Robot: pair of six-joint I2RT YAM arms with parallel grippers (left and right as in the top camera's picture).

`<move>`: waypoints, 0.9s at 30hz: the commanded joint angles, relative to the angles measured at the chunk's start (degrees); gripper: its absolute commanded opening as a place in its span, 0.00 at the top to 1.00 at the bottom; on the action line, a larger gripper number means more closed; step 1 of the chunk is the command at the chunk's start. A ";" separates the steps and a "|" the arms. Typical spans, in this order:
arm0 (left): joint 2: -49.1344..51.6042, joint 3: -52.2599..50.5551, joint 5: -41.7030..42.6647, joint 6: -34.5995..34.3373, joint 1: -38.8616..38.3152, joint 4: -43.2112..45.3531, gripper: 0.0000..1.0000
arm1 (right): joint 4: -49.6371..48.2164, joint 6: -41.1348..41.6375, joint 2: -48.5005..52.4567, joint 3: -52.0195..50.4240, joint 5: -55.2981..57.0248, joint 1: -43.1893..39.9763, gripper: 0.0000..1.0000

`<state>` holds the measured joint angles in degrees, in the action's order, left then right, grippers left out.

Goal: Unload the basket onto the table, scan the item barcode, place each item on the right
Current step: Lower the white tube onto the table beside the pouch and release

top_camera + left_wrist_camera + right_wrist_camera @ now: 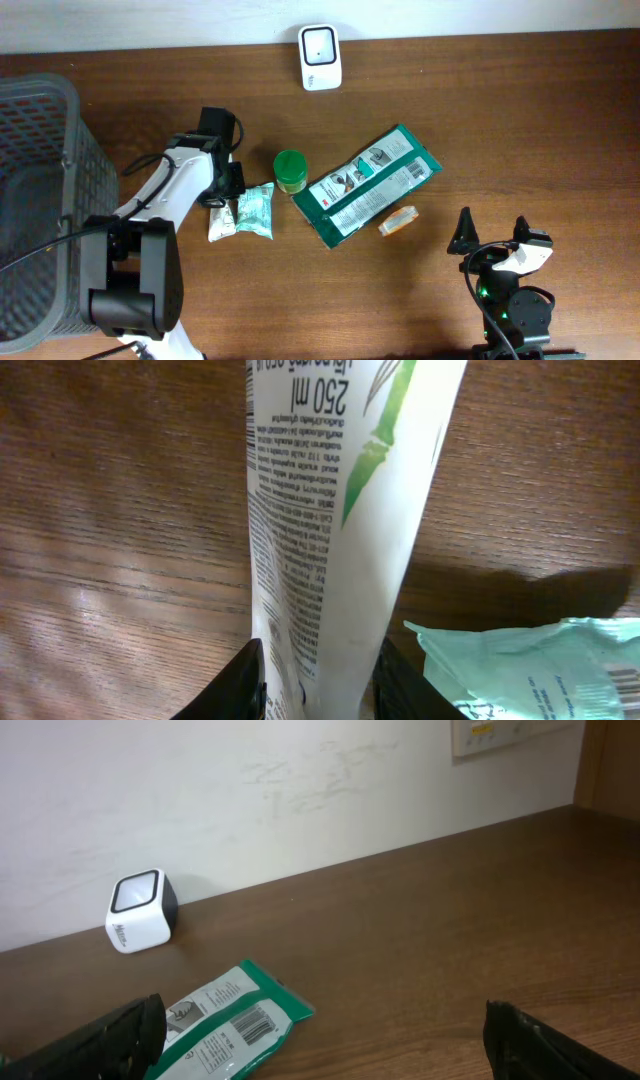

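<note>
A white tube (220,224) with green leaf print and small black text lies on the table, filling the left wrist view (330,510). My left gripper (224,190) straddles its near end. The black fingers (235,685) sit close against both sides of the tube, and I cannot tell whether they still press it. A pale green wipes packet (255,210) lies right beside the tube (530,665). The white barcode scanner (320,57) stands at the table's far edge (140,910). My right gripper (497,237) stands wide open over bare wood near the front right.
A green-lidded jar (290,171), a green and white pouch (365,185) with its barcode up (250,1025), and a small orange item (398,221) lie mid-table. A dark mesh basket (35,200) stands at the left edge.
</note>
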<state>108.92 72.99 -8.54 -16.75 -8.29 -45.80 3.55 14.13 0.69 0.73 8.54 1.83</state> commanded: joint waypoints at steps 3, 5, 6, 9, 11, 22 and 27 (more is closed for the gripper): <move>-2.45 5.81 0.83 -0.33 -0.17 -2.23 0.66 | 0.26 -0.20 -0.44 -0.42 -0.15 0.04 0.02; -5.81 10.43 1.97 -0.33 -0.17 -4.00 0.63 | 0.26 -0.20 -0.44 -0.42 -0.15 0.04 0.02; -6.93 11.63 2.99 -0.33 -0.17 -4.39 0.63 | 0.26 -0.20 -0.44 -0.42 -0.15 0.04 0.02; -10.86 13.99 6.38 -0.33 -0.17 -4.85 0.57 | 0.26 -0.20 -0.44 -0.42 -0.15 0.04 0.02; -13.51 14.12 7.26 -0.33 -0.17 -4.85 0.54 | 0.26 -0.20 -0.44 -0.42 -0.15 0.04 0.02; -24.74 14.12 7.76 5.84 -0.02 -5.49 0.18 | 0.26 -0.22 -0.44 -0.42 -0.15 0.04 0.02; -27.39 14.69 13.81 14.12 0.79 -6.97 0.18 | 0.28 -0.20 -0.44 -0.42 -0.42 0.04 0.02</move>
<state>83.85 86.59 -0.45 -9.52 -8.23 -51.94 3.55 14.13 0.69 0.73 8.54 1.83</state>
